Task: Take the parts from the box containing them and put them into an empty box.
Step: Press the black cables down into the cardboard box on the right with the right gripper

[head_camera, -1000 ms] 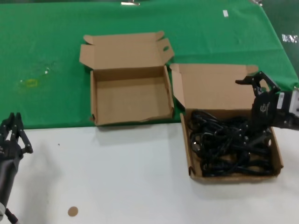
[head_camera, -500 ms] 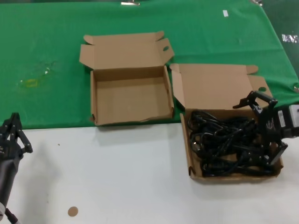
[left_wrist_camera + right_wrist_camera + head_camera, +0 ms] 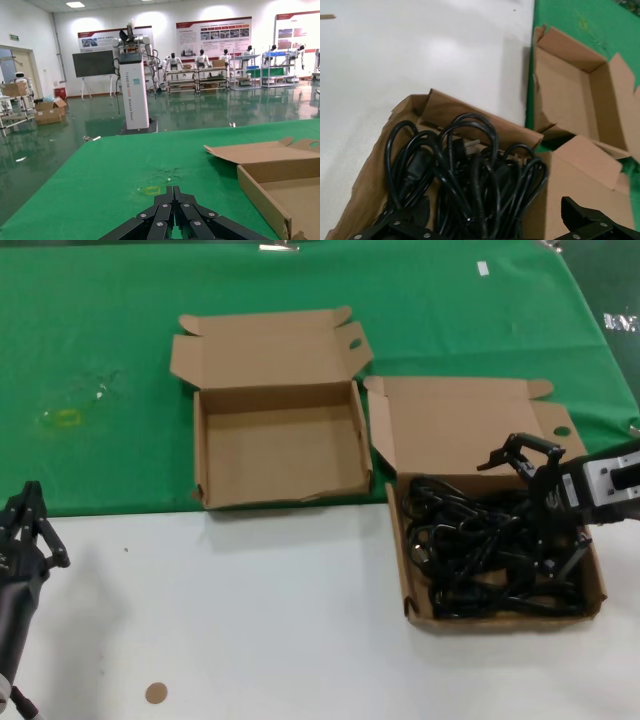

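Observation:
The box with the parts point(image 3: 597, 570) stands at the right, lid open, with a round hole point(image 3: 561, 430) in the lid corner. It holds a tangle of black power cables point(image 3: 470, 545), which also show in the right wrist view point(image 3: 465, 170). The empty box point(image 3: 280, 445) stands left of it with its lid open; it also shows in the right wrist view point(image 3: 570, 95). My right gripper point(image 3: 541, 506) is open and low over the right side of the cables, one finger on each side; in its wrist view point(image 3: 492, 229) nothing is held. My left gripper point(image 3: 30, 523) is shut and parked at the lower left, shown shut in the left wrist view point(image 3: 173, 194).
The far half of the table is under a green cloth point(image 3: 120, 340) with a yellowish mark point(image 3: 62, 418); the near half is white point(image 3: 260, 620). A small brown disc point(image 3: 155, 693) lies near the front edge.
My right gripper has moved down and to the left, from beside the lid's right edge to over the cables. The left arm has hardly moved.

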Available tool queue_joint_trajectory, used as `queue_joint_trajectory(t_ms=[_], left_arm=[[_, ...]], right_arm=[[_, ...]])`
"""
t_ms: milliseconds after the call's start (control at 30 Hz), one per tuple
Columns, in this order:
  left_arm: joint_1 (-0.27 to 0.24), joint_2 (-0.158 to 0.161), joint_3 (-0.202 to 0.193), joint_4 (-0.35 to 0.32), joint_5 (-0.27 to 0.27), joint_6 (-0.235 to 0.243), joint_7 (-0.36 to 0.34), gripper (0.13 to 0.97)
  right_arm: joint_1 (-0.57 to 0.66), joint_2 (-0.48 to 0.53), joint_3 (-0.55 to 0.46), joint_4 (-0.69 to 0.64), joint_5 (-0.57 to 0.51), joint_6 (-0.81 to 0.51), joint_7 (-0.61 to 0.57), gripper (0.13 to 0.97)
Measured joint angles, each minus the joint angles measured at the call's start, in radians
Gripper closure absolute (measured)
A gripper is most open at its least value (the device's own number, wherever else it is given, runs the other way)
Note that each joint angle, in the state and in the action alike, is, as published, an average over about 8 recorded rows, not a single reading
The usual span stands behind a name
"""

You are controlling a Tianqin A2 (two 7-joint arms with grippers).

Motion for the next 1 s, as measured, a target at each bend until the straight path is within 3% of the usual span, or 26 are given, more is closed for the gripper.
queue_joint_trajectory(t_ms=[133, 433, 733, 1000], left_arm=[[0.0, 0.0, 0.0, 0.0, 0.0, 0.0, 0.0, 0.945], [0.0, 0.0, 0.0, 0.0, 0.0, 0.0, 0.0, 0.945], [0.0, 0.0, 0.0, 0.0, 0.0, 0.0, 0.0, 0.945], [0.0, 0.0, 0.0, 0.0, 0.0, 0.0, 0.0, 0.945]], right_arm=[[0.013, -0.013, -0.011, -0.025, -0.018, -0.004, -0.01, 0.153], [0.037, -0.036, -0.023, -0.079, -0.045, 0.003, -0.034, 0.249], [0.039, -0.041, -0.027, -0.091, -0.061, 0.008, -0.035, 0.416], [0.037, -0.04, -0.025, -0.083, -0.064, 0.006, -0.026, 0.64]])
